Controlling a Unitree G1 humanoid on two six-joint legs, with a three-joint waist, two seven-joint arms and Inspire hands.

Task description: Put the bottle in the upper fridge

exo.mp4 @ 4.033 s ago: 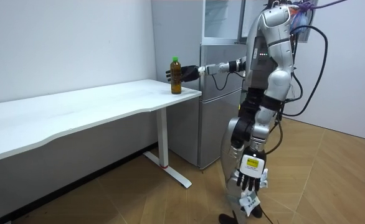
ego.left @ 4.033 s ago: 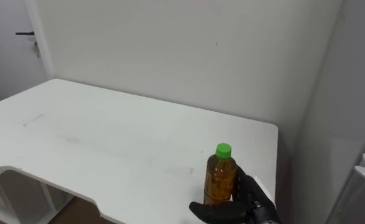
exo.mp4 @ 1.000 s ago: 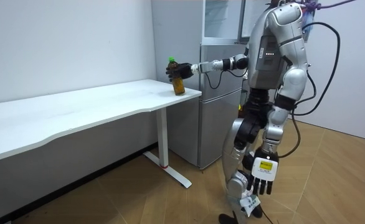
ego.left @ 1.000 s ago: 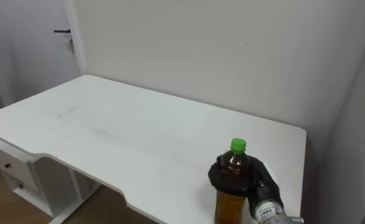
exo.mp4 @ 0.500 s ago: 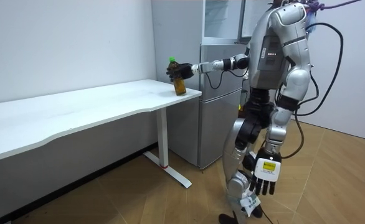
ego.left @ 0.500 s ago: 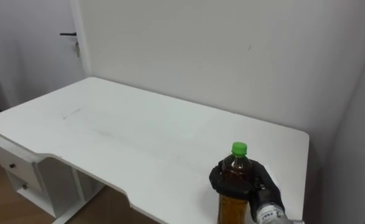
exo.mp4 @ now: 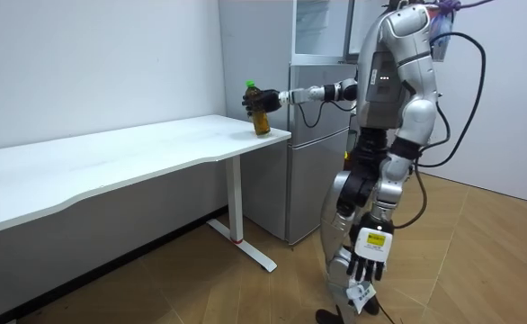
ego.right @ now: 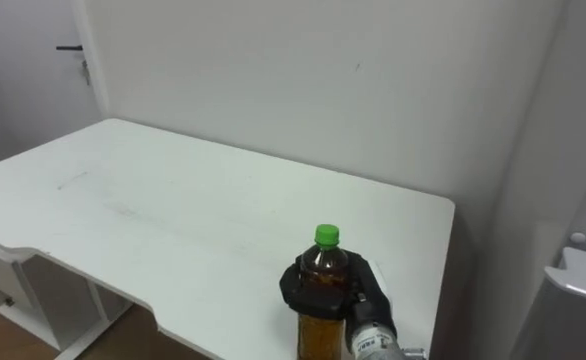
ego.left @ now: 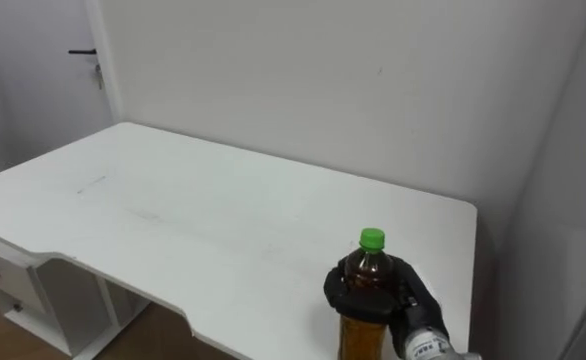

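An amber bottle (ego.left: 365, 300) with a green cap (ego.left: 372, 238) is held upright in my right hand (ego.left: 398, 292), whose dark fingers curl round its neck and shoulder. In the right eye view the bottle (ego.right: 321, 300) and right hand (ego.right: 358, 290) sit low in the picture, above the white table's near right corner. The room view has the bottle (exo.mp4: 259, 112) lifted just over the table end (exo.mp4: 268, 135), my right arm stretched out toward it. My left hand (exo.mp4: 364, 263) hangs by my leg with straight fingers. The grey fridge (exo.mp4: 317, 153) stands behind the table end, its upper door open.
The long white table (ego.left: 203, 230) stretches away to my left along the wall. A door with a dark handle (ego.left: 81, 52) is at the far left. The fridge's edge (ego.right: 583, 290) shows at the right. Wooden floor lies around me in the room view.
The bottle stays in my right hand just above the table corner. My head view has shifted slightly, and my body and left arm have swayed a little.
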